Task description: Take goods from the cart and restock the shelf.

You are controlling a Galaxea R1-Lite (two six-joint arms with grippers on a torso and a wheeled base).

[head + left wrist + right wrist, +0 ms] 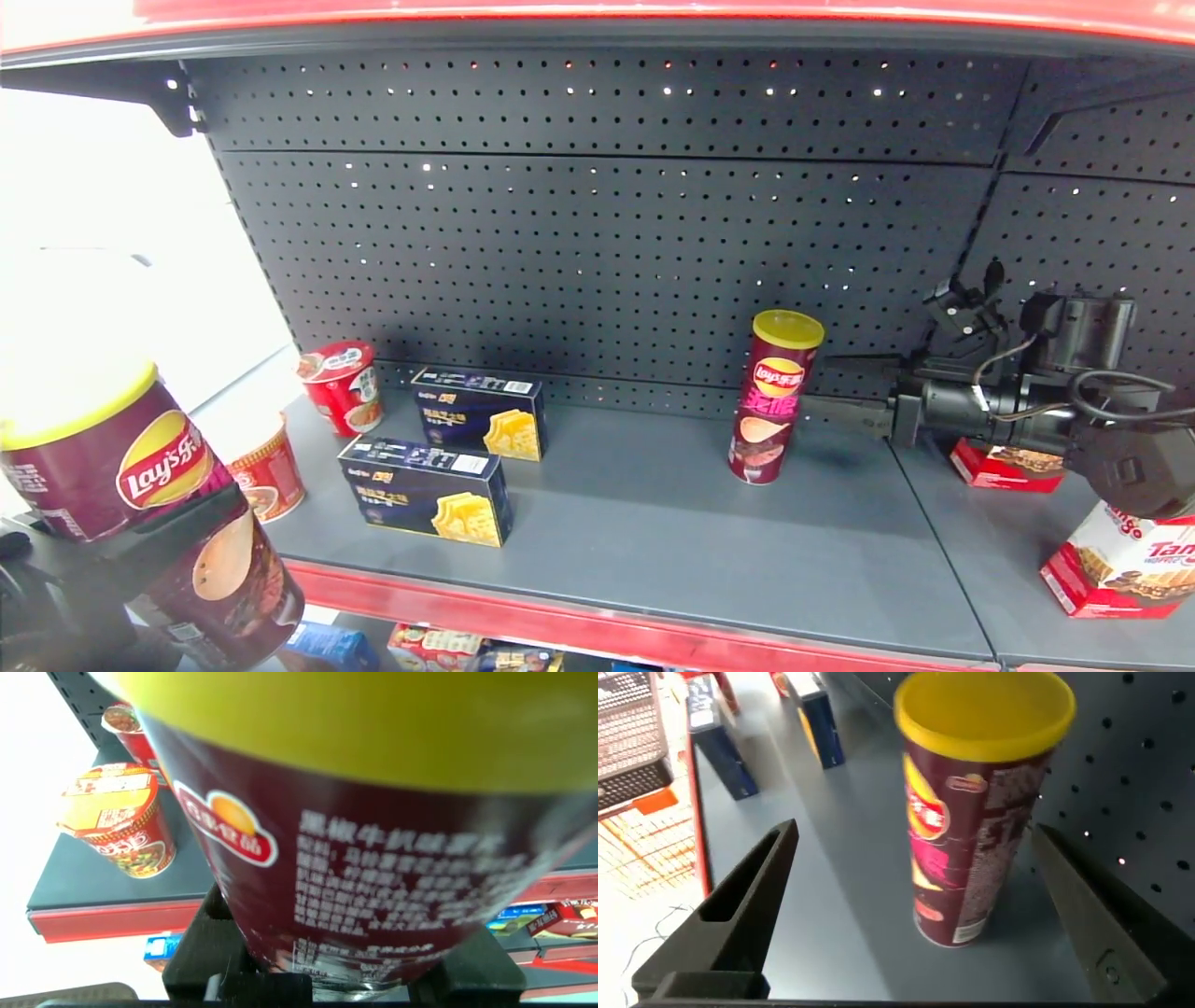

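In the head view, a standing chip can (775,397) is upright on the grey shelf (653,532), close to the perforated back panel. The right gripper (822,383) lies just to the can's right, fingers spread wide and not touching it. Far to the can's left, the left gripper (173,537) clamps a held chip can (149,495), tilted, in front of the shelf edge. Two blue boxes (481,411) and two cup noodles (341,385) sit left of the standing can. In the left wrist view, the left gripper (346,971) clasps the held chip can (374,859). In the right wrist view, the standing chip can (980,812) rises between the right gripper's (915,835) parted fingers, clear of both.
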